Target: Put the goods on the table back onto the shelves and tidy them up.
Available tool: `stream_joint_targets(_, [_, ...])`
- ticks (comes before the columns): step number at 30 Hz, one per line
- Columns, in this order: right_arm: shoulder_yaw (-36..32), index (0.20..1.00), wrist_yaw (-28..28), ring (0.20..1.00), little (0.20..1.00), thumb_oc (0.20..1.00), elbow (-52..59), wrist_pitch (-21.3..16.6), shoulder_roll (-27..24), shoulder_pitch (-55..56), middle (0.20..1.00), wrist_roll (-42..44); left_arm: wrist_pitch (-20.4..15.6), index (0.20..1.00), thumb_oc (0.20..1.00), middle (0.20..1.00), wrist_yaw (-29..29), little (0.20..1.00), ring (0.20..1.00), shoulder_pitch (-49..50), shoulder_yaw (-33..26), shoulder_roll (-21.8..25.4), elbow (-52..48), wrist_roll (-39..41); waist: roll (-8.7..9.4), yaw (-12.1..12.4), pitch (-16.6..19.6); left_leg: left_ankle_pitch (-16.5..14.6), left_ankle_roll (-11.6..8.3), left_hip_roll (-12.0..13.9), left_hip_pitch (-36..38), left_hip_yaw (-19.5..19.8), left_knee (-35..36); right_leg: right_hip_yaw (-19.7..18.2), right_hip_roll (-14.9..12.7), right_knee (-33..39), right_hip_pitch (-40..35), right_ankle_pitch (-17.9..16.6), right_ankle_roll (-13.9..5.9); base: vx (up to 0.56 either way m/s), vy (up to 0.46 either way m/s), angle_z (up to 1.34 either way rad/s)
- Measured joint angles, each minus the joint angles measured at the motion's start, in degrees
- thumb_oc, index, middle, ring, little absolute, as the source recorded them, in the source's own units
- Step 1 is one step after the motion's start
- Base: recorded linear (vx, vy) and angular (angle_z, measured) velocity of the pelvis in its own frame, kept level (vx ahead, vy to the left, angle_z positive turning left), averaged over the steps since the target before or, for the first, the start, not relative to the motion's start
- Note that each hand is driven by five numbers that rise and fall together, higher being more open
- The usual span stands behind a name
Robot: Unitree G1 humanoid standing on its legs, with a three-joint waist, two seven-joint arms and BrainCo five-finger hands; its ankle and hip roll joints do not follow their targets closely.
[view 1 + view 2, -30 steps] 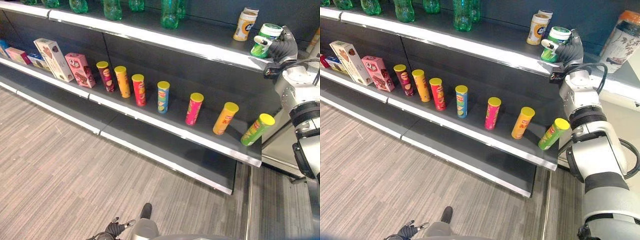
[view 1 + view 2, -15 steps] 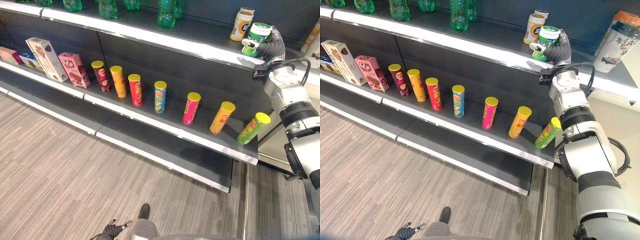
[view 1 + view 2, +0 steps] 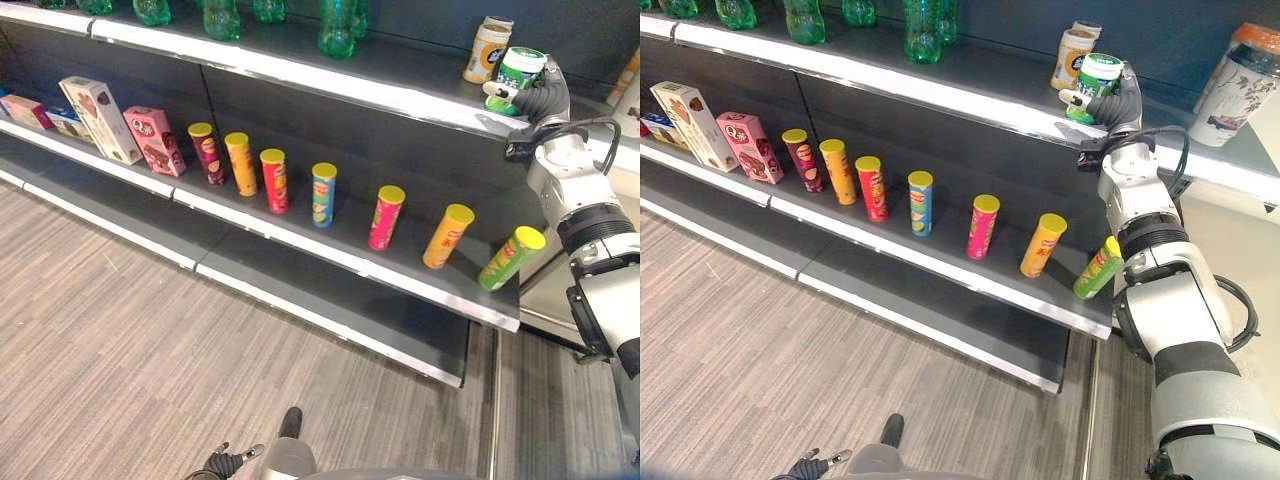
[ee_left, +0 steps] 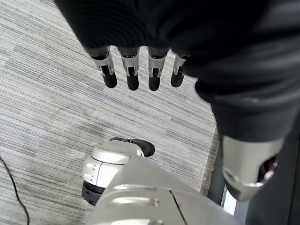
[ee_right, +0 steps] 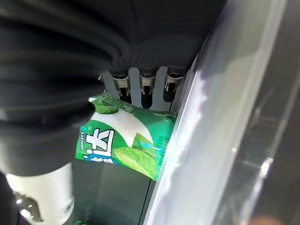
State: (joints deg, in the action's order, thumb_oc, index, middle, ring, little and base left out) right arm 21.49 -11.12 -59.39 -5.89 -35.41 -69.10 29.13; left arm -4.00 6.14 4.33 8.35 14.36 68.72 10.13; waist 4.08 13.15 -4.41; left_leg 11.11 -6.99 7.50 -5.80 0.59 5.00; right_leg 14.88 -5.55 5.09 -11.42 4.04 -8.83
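Bare top shelf [image 3: 400, 75] is seen between green bottles [image 3: 338, 25] and a tan can [image 3: 488, 48]; a patterned jar [image 3: 1238, 85] blocks the far right.

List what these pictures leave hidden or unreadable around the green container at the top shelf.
- Green white-lidded container: whether its base rests on the top shelf is hidden by the right robot hand, eye views.
- Its lid: cut off by the hand's dark cover, right wrist view.
- Large floral jar: cropped by the edge, right eye view.

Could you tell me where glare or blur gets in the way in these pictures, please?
Left eye view: bright glare along the top shelf's edge. Right wrist view: the right hand on the green can is very close, with a blurred shelf edge beside it.
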Motion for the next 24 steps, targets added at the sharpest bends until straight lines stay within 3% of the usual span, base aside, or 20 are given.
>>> stream_joint_targets(24, [0.1,1.0,-1.15,1.0,1.0,1.0,-5.28,0.46,-0.46,-2.71,1.0,-3.37,-0.1,1.0,1.0,1.0,0.51,1.0,1.0,0.09,-1.71,-0.1,1.03,0.19,-1.04,1.52,0.52,0.03,0.05,-0.69,-0.97,0.76,0.0,1.68,-0.29,0.0,-0.09,0.23,-0.32,0.0,-0.003,0.03])
